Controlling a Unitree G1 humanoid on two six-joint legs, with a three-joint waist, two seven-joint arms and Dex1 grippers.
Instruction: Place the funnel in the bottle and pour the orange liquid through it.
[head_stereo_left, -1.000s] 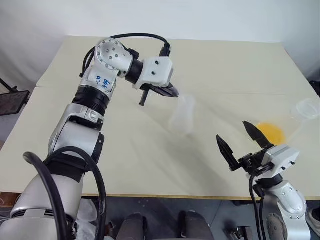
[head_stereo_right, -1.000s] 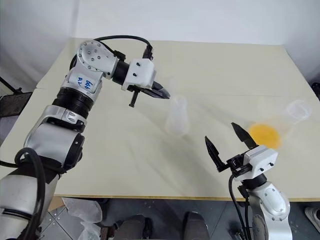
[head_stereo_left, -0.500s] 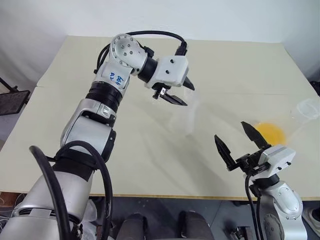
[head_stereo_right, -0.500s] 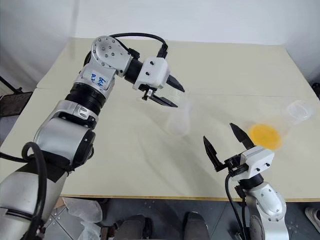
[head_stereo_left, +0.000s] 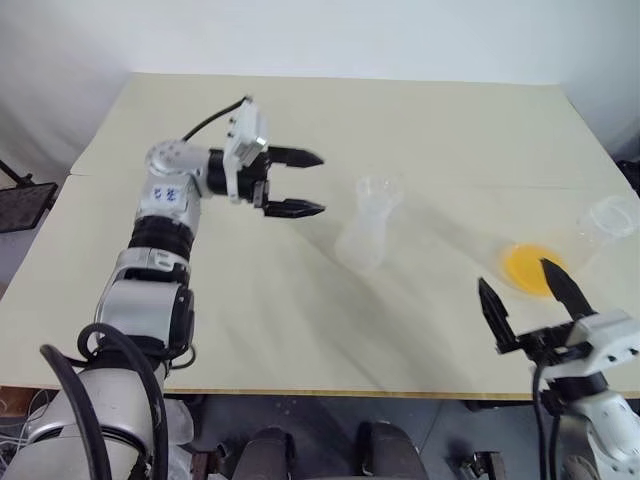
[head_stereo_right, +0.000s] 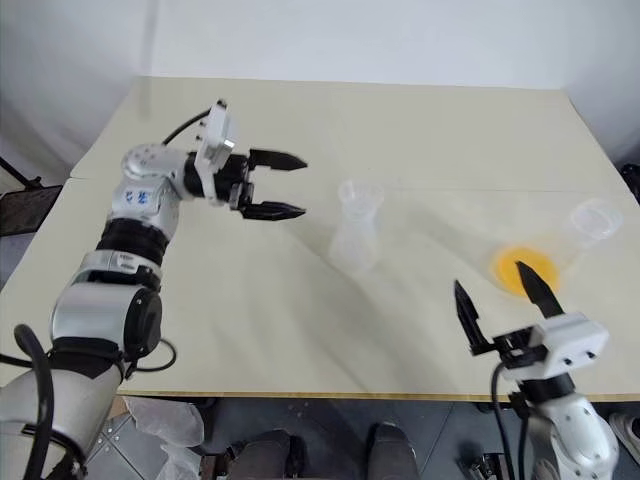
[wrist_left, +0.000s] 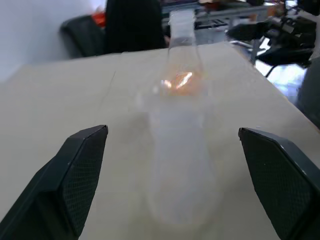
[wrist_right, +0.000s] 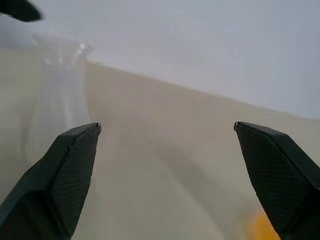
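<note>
The bottle (wrist_left: 180, 165) is blurred in the left wrist view, its base visible.

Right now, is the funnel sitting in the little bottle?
Yes. The funnel sits in the neck of the upright bottle; its wide rim shows on top. The open left gripper is beside it, not touching.

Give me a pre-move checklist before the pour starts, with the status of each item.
1. Funnel seated in the bottle neck: ok, its rim sits on top of the neck.
2. Bottle upright on the table: ok.
3. Left gripper free of the funnel: ok, open and off to the side.
4. Right gripper ready to grasp: ok, open and empty.
5. Flask with orange liquid within reach of the right gripper: cannot tell; it lies just beyond the fingers.
6. Funnel spout fully down inside: cannot tell.
</note>
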